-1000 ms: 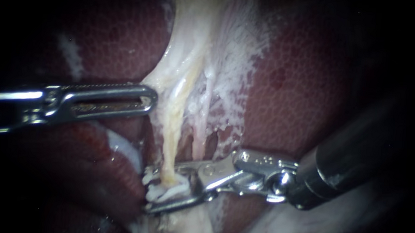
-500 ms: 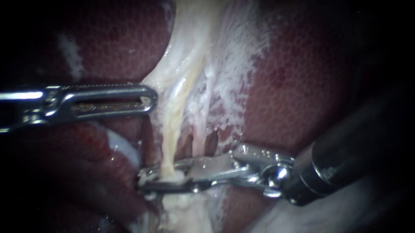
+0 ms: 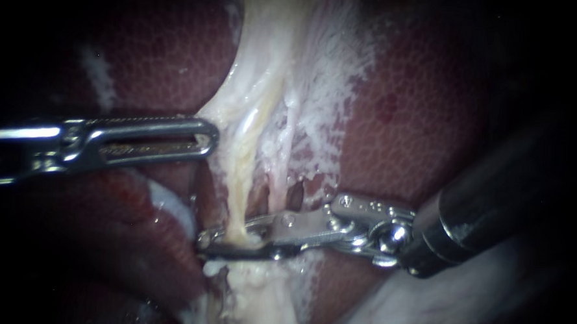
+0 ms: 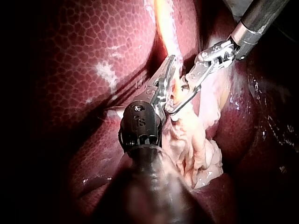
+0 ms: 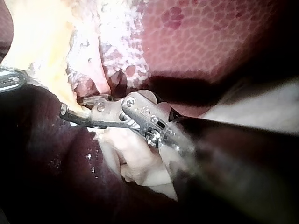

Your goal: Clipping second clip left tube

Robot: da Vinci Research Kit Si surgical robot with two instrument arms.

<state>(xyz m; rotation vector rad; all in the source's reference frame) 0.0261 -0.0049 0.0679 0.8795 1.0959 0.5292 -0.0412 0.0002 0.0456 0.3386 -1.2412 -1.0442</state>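
Two pale tubes run down between the liver lobes in the endoscope view: the thicker yellowish left tube point(image 3: 239, 179) and a thinner right tube point(image 3: 278, 181). My right instrument point(image 3: 207, 241) comes in from the lower right. Its jaws are still apart around the left tube, low down, just above a pale tissue stump point(image 3: 256, 297). No clip can be made out between them. The right wrist view shows the jaws parted around the tube point(image 5: 77, 105). My left instrument point(image 3: 210, 139) lies level, its slotted jaws shut, its tip against the pale tissue beside the left tube point(image 4: 164, 28).
Dark red liver point(image 3: 419, 135) lies on both sides of the tubes. White frayed tissue point(image 3: 331, 86) fans out above the right tube. A pale fold point(image 3: 169, 205) sits under the left instrument. The right instrument's dark shaft point(image 3: 494, 203) fills the lower right.
The right instrument's jaws are still apart around the left tube and have risen slightly. The white clip seen between them a second ago no longer shows. The left instrument has stayed still.
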